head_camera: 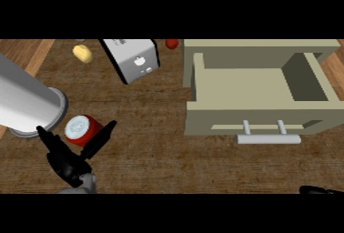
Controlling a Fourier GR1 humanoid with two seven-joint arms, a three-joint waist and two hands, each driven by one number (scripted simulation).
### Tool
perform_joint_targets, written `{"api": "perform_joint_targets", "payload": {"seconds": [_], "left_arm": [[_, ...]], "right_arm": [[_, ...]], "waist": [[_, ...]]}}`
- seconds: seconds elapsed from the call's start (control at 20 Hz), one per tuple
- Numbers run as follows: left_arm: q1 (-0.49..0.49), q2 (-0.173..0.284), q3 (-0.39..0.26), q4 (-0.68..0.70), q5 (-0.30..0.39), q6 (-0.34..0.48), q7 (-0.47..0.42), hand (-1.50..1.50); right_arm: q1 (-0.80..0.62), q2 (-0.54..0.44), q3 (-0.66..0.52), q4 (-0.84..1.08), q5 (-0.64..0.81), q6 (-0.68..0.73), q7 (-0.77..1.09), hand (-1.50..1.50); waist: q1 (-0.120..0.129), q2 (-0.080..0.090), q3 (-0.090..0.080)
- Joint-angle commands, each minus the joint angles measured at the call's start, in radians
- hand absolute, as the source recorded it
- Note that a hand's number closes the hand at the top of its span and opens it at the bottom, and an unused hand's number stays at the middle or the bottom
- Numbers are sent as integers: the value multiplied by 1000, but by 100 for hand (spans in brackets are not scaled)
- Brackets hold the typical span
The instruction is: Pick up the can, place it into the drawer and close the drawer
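The can (83, 129) is seen upright on the desk (168, 159), well left of the open drawer (259, 86). Left hand (67, 161) fingers (101, 136) are spread around it, contact apparently not made. Right hand (321, 190) fingers cannot be judged.

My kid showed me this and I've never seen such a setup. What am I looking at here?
This is one view, as from a humanoid robot's head, looking steeply down at a wooden counter. The black shape at lower left is its left hand, fingers spread open on either side of a red can with a white top; it holds nothing yet. Only a sliver of the right hand shows at the lower right edge. On the counter sit a beige drawer, pulled open with a grey handle, a big grey cylinder, a silver box with an Apple logo, a yellow item and a small red one.
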Motion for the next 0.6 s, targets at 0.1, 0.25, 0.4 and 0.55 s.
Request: {"api": "perform_joint_targets", "payload": {"seconds": [0.1,0.25,0.4,0.55], "left_arm": [[-19,-1,32,161,252,-30,-254,-150],[-38,-1,51,266,385,-46,-406,-150],[-61,-1,106,333,455,-138,-483,-150],[-111,-1,189,446,490,-195,-553,-150]], "right_arm": [[70,19,2,-93,-12,29,26,-150],[25,67,66,-48,76,-22,9,-150],[59,24,-14,-37,15,43,-27,-150],[4,48,54,-60,87,-6,44,-150]], "waist": [[-3,0,0],[-1,1,0],[-2,0,0],[0,1,0]]}}
